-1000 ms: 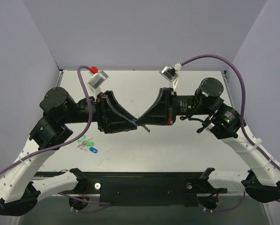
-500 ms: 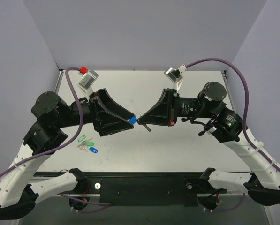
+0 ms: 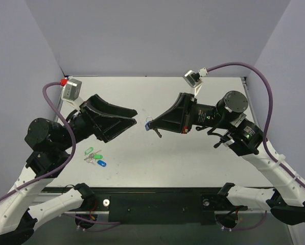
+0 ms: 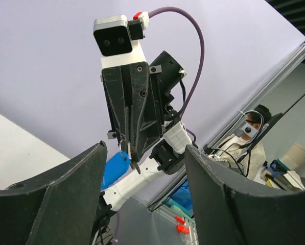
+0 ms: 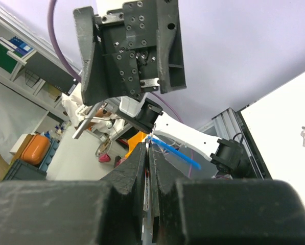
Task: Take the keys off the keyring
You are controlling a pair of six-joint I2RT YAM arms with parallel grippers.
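White table beneath both arms. Right gripper clamped on keyring, mid-air; key apparently dangling below. Left gripper gaping, empty, just left of keyring, facing it.

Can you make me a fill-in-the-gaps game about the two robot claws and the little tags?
1. The right claw pinches a small tag whose colour is light ___.
2. The left claw is wide open and holds ___.
3. The bunch of green and dark blue tags lies on the table, nearer the ___ arm.

Missing words: blue; nothing; left
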